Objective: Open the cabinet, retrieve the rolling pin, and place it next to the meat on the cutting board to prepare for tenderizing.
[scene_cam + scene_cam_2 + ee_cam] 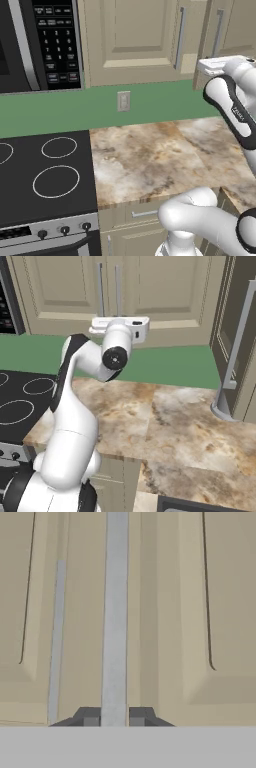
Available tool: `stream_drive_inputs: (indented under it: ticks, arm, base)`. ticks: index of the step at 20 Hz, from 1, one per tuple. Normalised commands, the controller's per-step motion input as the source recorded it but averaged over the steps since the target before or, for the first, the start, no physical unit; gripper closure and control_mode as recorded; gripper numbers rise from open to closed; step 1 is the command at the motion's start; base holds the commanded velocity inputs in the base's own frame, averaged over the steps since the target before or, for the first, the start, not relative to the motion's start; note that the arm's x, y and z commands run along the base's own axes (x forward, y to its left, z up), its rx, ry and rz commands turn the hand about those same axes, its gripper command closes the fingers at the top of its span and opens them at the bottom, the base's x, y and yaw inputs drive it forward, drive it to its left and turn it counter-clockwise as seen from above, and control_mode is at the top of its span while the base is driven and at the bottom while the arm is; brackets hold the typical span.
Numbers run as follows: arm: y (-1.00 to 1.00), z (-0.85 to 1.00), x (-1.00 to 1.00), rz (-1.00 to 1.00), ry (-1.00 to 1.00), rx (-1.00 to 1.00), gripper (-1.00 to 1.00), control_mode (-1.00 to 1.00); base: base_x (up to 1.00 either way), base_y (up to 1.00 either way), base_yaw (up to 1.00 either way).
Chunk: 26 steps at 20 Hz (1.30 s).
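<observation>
The cabinet (160, 286) is a beige wall cabinet with two raised-panel doors above the counter. Its two long silver bar handles stand side by side at the middle seam. In the hand view my gripper (114, 717) is shut on the right door's handle (115, 612), one dark fingertip (90, 716) on each side of the bar. The left door's handle (57, 637) runs parallel a little to the left. The right door is partly open; the left door looks closed. My white hand (120, 326) is pressed up at the handles' lower ends. The rolling pin, the meat and the cutting board are out of view.
A marble counter (150, 155) lies below the cabinet, with a black cooktop (45, 170) to its left and a microwave (40, 40) above that. A wall outlet (123, 101) sits on the green backsplash. A tall dark unit with a long handle (240, 331) stands at the right.
</observation>
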Motion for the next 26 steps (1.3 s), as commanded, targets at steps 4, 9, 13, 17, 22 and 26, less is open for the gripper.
stream_drive_inputs:
  ticks: [4, 9, 13, 17, 22, 26]
  arm:
    - [-0.4, -0.08, -0.55, 0.06, 0.01, 0.0, 1.0, -1.0]
    - [-0.46, -0.05, -0.55, 0.06, 0.01, 0.0, 1.0, -1.0]
    - [-0.61, 0.0, -0.53, 0.06, 0.01, 0.0, 1.0, -1.0]
    - [-0.63, 0.0, -0.46, 0.06, 0.02, 0.0, 1.0, -1.0]
    - [-0.56, -0.04, -0.34, 0.04, 0.03, 0.0, 1.0, -1.0]
    - [-0.17, -0.08, -0.13, 0.0, 0.02, 0.0, -1.0, -1.0]
  base:
    - [0.0, 0.0, 0.0]
    - [0.0, 0.0, 0.0]
    - [0.0, 0.0, 0.0]
    - [0.0, 0.0, 0.0]
    - [0.0, 0.0, 0.0]
    - [0.0, 0.0, 0.0]
